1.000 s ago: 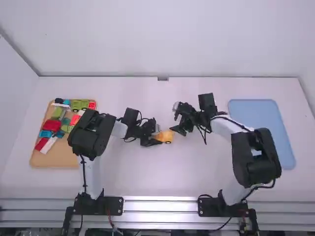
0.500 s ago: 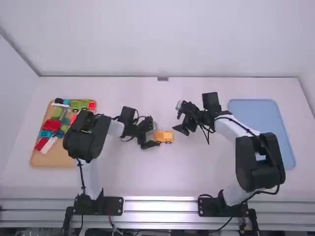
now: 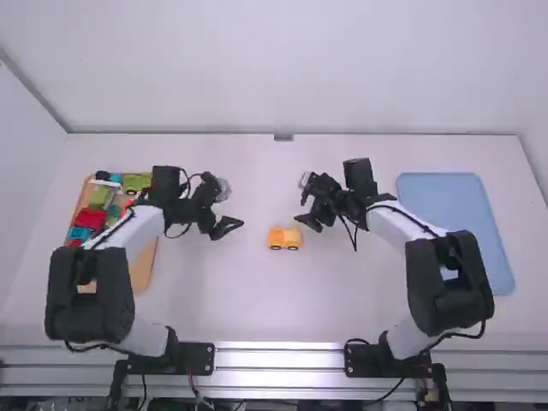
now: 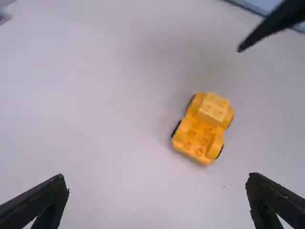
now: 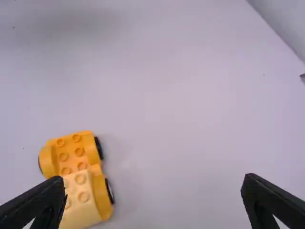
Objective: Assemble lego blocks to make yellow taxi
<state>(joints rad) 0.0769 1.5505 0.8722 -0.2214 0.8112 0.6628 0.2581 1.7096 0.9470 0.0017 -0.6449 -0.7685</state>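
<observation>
High view: yellow toy car (image 3: 285,238) on the desk (image 3: 214,300), between left claw (image 3: 229,229) and right claw (image 3: 307,224); blue tray (image 3: 449,223) far right; both arms bent. Left wrist view: studded car top, claw spread. Right wrist view: claw spread, car partly hidden.

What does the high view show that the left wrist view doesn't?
The high view adds the wooden tray, its colored blocks and the two arm bases.

The left wrist view adds clear studs on top of the yellow car.

Both share that car, the blue tray, the open left gripper and, in part, the right gripper.
</observation>
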